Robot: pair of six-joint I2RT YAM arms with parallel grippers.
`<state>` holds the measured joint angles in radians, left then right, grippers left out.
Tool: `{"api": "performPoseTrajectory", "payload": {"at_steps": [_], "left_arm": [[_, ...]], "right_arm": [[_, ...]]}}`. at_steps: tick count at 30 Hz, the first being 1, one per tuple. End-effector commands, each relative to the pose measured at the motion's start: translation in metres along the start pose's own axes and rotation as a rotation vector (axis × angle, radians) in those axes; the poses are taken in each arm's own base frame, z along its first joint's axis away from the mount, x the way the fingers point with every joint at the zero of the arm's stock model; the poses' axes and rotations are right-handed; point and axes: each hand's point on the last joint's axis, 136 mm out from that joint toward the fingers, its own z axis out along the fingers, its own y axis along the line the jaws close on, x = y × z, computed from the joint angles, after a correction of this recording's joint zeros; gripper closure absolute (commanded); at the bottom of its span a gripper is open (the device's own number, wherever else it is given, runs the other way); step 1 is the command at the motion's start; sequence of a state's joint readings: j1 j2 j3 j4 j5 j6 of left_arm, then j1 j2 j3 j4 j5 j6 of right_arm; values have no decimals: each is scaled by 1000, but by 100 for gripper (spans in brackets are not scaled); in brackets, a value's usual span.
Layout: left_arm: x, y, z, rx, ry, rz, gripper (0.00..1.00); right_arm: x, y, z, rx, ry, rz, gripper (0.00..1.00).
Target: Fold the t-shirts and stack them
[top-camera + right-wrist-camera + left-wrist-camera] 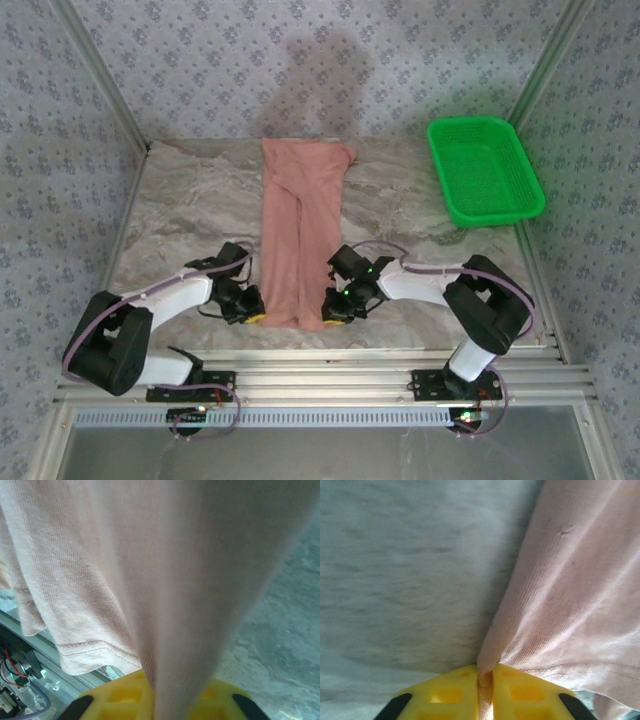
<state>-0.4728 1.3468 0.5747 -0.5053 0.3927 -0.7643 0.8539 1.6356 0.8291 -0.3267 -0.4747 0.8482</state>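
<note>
A marble-patterned desk (180, 200) carries a salmon-pink t-shirt (300, 230), folded into a long strip running from the far edge toward the arms. A green plastic basket (485, 170) sits far right. The left claw (485, 682) and right claw (336, 316) each pinch one of its near corners, jaws closed on cloth.

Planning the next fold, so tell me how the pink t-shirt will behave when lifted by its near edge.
Likely floppy: the t-shirt creases where the left end effector pinches it. Probably light: thin knit cloth drapes at the right end effector. It may sag between grips.
</note>
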Motion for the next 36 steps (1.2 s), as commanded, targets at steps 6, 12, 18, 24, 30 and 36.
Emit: {"api": "performPoseTrajectory", "payload": {"at_steps": [6,12,18,24,30,36], "left_arm": [[7,-45,-15,143,-25,100,100],[32,-20,-29,110,-31,55,100],[56,-6,-36,121,-38,-8,100],[74,8,-42,119,-46,-58,100],[87,9,-53,140,-52,-83,100],[77,-13,-72,182,-102,-56,100]], "right_arm": [[13,-3,-21,37,18,0,95],[25,0,-32,33,46,20,95],[47,14,-47,-14,90,75,95],[72,19,-41,-23,141,102,94],[87,24,-43,-14,165,118,94],[83,26,-53,-5,163,115,94]]}}
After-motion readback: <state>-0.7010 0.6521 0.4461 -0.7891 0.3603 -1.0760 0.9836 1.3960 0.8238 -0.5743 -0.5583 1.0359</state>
